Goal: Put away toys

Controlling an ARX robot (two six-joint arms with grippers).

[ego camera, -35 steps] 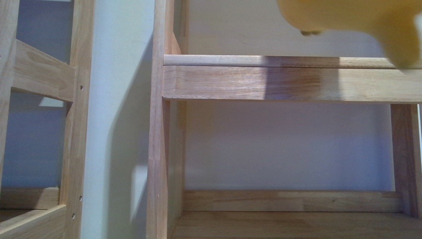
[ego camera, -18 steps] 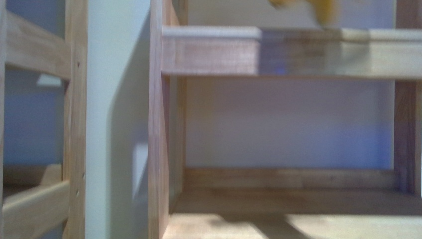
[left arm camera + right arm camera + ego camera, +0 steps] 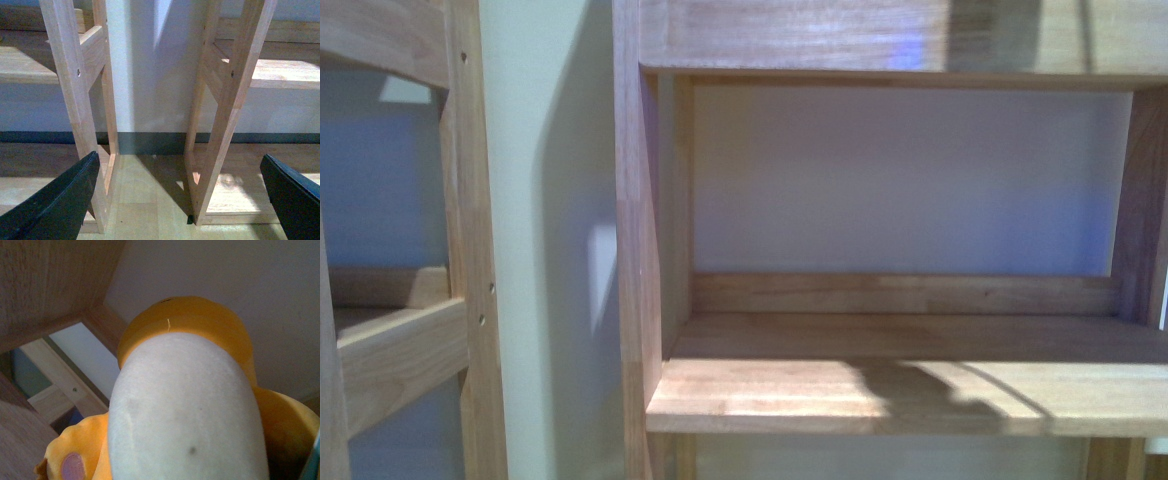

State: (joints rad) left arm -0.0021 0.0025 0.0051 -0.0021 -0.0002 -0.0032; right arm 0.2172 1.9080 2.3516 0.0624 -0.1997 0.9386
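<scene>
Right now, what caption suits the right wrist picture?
Orange-yellow plush toy with pale belly fills the view beside a wooden shelf frame.

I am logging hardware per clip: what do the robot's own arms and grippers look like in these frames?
Little shows. In the left wrist view, the left gripper has two dark, near-black fingers with smooth, matte, wedge-shaped tips; no cables or markings are visible. The right wrist view is filled by the plush toy, so no gripper part can be made out. The front view shows neither arm.

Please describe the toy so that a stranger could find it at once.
It shows only in the right wrist view, close to the camera, before a pale wall beside a wooden shelf. The toy is orange-yellow plush with a big whitish rounded patch and one pinkish spot, the only soft thing here.
</scene>
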